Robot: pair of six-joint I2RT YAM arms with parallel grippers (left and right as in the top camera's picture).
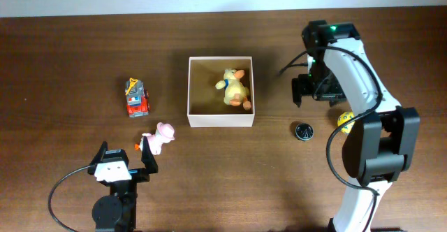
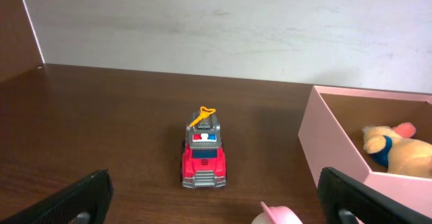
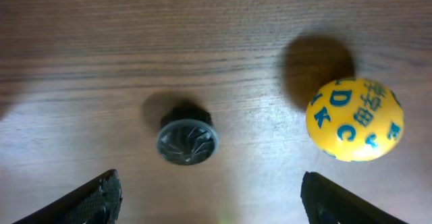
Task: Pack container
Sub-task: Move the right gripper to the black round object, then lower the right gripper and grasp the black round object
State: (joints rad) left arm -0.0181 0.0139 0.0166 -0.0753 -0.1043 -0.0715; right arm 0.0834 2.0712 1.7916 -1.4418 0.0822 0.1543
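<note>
Container (image 1: 220, 119) with yellow plush (image 1: 235, 89) inside (fire truck (image 1: 136, 98) outside)

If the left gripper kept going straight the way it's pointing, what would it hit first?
Likely the pale wall at the back, passing above the pink toy, close ahead and toward one side between the open jaws of the left gripper. The red fire truck sits centred farther on. Depth is unclear.

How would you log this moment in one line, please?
container: yellow plush inside | left gripper: open | right gripper: open | outside: fire truck, pink toy, ball, black disc
</note>
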